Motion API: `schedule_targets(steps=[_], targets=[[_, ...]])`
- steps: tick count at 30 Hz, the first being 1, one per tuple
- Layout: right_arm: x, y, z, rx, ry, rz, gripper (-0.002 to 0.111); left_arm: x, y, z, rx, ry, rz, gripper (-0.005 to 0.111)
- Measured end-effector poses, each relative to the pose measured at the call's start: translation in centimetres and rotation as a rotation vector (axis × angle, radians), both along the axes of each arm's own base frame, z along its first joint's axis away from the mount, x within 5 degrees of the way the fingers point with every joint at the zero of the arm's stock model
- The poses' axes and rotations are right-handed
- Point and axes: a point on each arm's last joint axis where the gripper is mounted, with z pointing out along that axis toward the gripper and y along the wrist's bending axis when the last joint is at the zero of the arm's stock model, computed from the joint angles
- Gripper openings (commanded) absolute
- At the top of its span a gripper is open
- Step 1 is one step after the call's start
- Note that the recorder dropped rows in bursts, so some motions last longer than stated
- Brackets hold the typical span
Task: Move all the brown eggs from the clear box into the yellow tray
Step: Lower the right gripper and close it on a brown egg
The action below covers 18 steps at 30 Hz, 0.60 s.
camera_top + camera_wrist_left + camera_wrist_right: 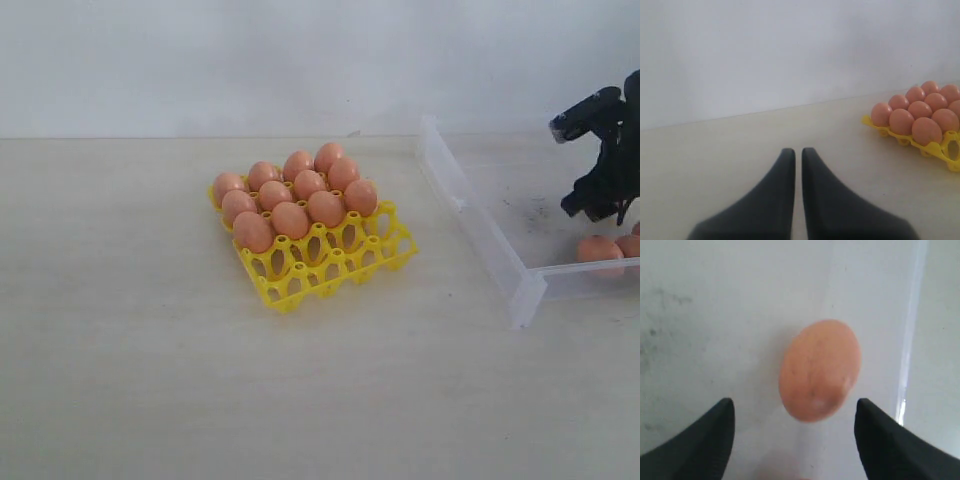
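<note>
Clenching on nothing, the left gripper (798, 151) hangs over the table (120, 350). Mid-table sits the yellow tray (330, 268), brown eggs (290, 219) filling its far cups. At the table's right edge lies the clear box (480, 225) — more eggs in its near corner — where the right gripper (795, 404) stands released, fingers spread either side of one egg (820, 367).

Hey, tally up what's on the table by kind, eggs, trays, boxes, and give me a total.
brown eggs: 14 (12 in the yellow tray, 2 showing in the clear box; more may be cut off at the picture's edge)
yellow tray: 1
clear box: 1
Total: 16 things in view
</note>
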Motion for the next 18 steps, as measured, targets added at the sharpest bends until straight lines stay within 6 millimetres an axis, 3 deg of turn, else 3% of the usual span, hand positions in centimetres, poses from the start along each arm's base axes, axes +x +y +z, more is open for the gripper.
schedule_targets(steps=[6,13,18], targets=[[1.0,1.1,0.3,0.211,-0.122,-0.107,0.062,0.0,0.0,0.0,0.0,0.0,0.0,0.004],[1.4,1.2,-0.4,0.214,-0.137,-0.091,0.062,0.0,0.0,0.0,0.0,0.0,0.0,0.004],[1.9,1.1,0.2,0.213,-0.163,-0.085,0.062,0.0,0.0,0.0,0.0,0.0,0.0,0.004]])
